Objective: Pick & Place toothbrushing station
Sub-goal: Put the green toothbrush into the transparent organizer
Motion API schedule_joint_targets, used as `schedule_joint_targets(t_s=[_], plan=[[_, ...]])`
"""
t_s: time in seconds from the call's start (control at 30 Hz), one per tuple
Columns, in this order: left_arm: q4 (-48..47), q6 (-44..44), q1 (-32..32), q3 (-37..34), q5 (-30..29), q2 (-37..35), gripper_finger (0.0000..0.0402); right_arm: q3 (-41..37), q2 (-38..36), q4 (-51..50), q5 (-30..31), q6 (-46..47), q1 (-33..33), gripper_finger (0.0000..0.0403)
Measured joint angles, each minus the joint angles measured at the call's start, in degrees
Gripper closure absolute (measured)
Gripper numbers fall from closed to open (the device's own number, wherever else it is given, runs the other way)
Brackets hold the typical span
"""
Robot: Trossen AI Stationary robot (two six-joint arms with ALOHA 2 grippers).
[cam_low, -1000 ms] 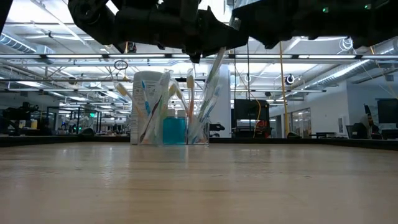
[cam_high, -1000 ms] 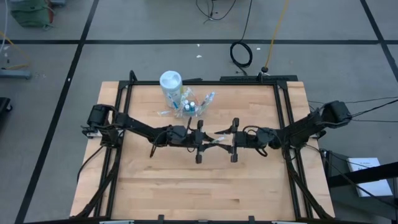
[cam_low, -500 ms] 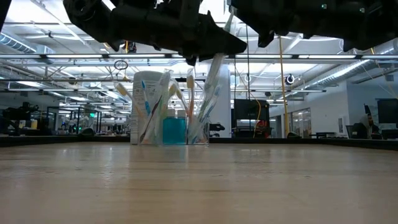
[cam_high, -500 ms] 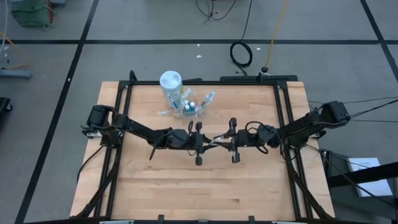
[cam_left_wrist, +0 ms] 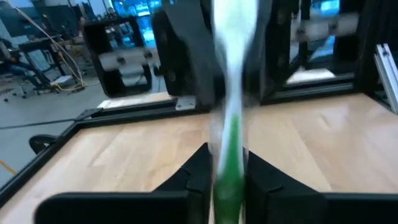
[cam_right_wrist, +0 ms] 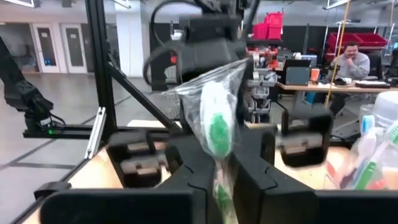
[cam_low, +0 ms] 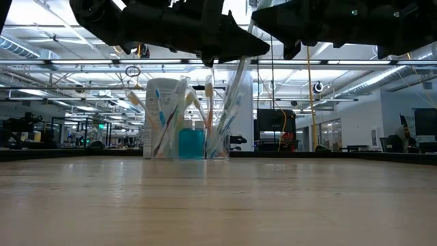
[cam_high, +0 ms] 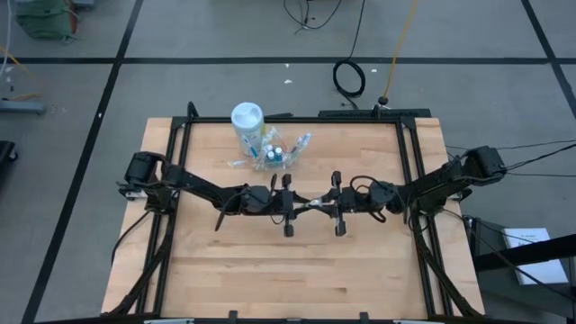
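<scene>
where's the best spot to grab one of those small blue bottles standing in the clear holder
Probably by its cap end, coming straight down from above. The small blue bottles stand upright in the clear holder, whose walls and the leaning toothbrushes block the sides; only the top looks free. Both grippers are busy: the left gripper and right gripper are shut on a wrapped green toothbrush mid-table.

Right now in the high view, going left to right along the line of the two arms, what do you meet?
Left arm's base → left gripper → wrapped green toothbrush gripped at both ends → right gripper → right arm's base.
</scene>
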Motion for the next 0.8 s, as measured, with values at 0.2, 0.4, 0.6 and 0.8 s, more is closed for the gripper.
schedule_joint_targets(t_s=[0.2,0.4,0.6,0.8], plan=[[-3.1,-0.6,-0.5,0.7,-1.9,-1.0,0.0293,0.0,0.0,-1.8,0.4,-0.3,0.0,0.0396],[-14.5,-0.4,-1.1,1.6,-5.1,-4.4,0.0236,0.0,-0.9,-2.5,0.6,-0.5,0.0,0.0393],[-28.6,-1.6,-3.2,1.6,-12.2,-14.4,0.0213,0.0,-3.1,-7.0,10.0,-6.0,0.1,0.0398],[-41.3,-0.1,-4.5,1.5,-14.1,-25.1,0.0221,1.0,-3.7,-4.1,16.2,-13.5,-3.4,0.0397]])
